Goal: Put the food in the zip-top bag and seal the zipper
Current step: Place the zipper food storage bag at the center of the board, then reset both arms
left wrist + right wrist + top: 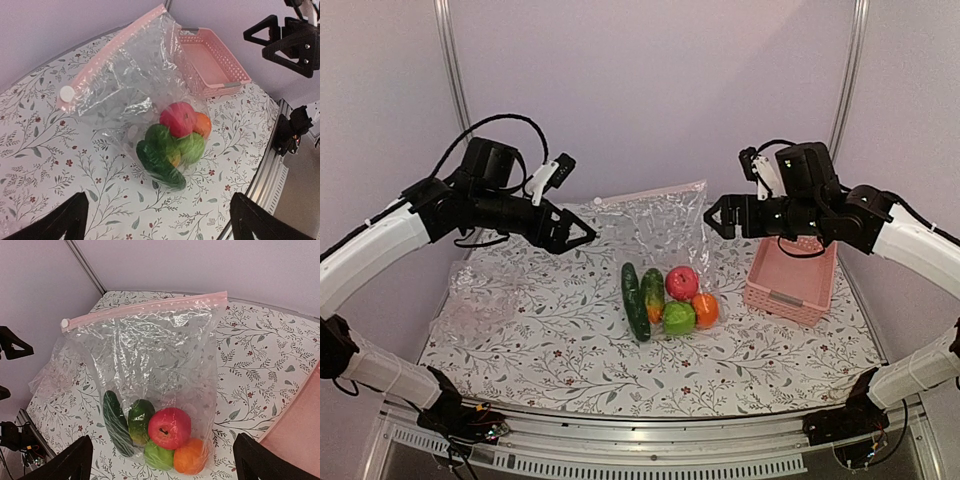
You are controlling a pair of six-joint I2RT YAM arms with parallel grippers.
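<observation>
Food [672, 297], five pieces, sits in one zip-top bag [655, 228] below and between left end effector [584, 233] and right end effector [712, 217], both spread apart; zipper [650, 193] edge beyond.

No readable text, no labels, no brands, no numbers, no signs on anything in view
</observation>
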